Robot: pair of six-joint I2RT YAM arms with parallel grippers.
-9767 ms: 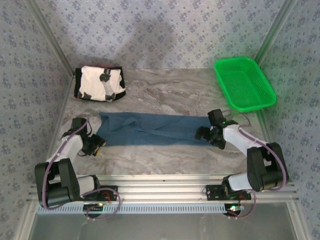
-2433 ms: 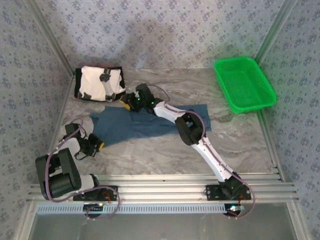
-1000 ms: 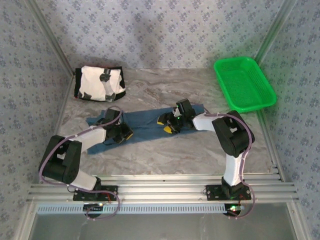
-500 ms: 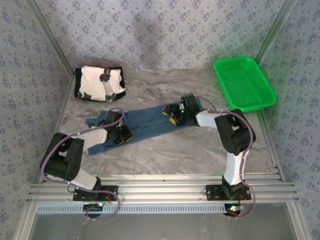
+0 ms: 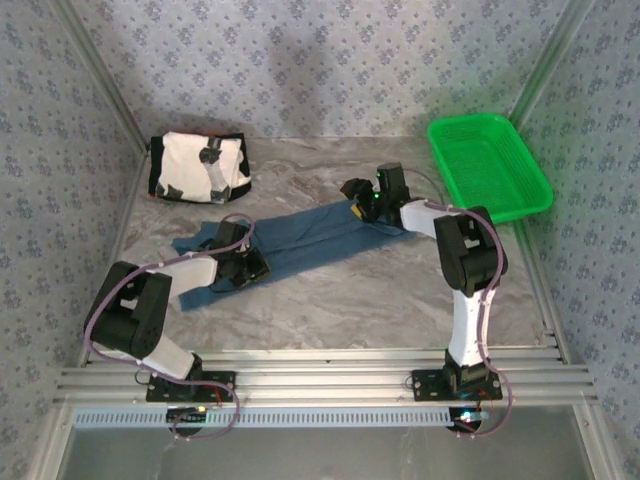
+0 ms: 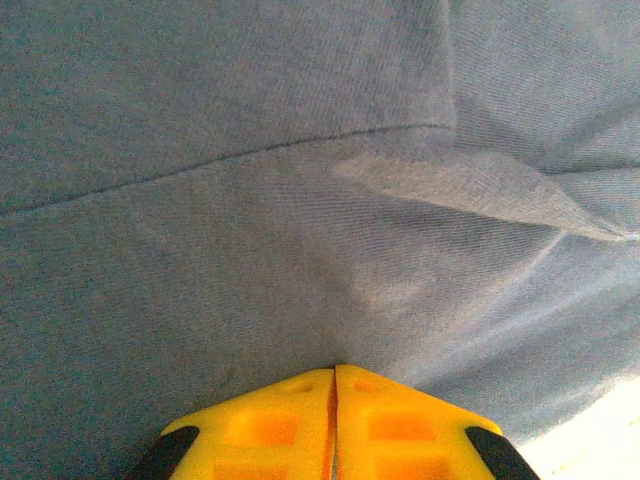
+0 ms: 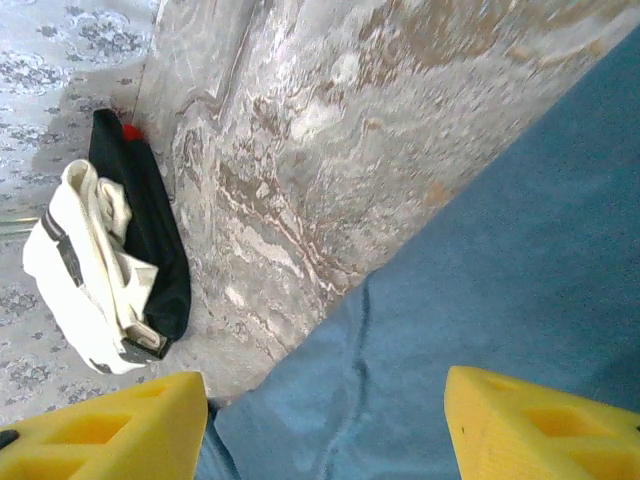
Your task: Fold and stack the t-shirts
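Note:
The dark teal-blue t-shirt (image 5: 310, 235) lies in a long strip across the middle of the table, and it also shows in the left wrist view (image 6: 300, 200) and the right wrist view (image 7: 480, 300). My left gripper (image 5: 246, 268) sits low on its left part. Its yellow fingers (image 6: 300, 420) are shut together, and the cloth runs into their tips. My right gripper (image 5: 358, 194) hovers over the strip's far right end, open, with nothing between its fingers (image 7: 540, 420). The cream-white t-shirt with black edges (image 5: 198, 166) lies folded at the back left, and the right wrist view (image 7: 90, 280) also shows it.
A bright green plastic basket (image 5: 490, 170) stands at the back right, close to the right arm's elbow. Patterned walls close in the table on three sides. Bare marble table (image 5: 340, 300) lies in front of the teal shirt.
My right gripper has slid toward the back along the teal shirt, staying open. The left gripper has moved right and is now shut on the shirt's left part.

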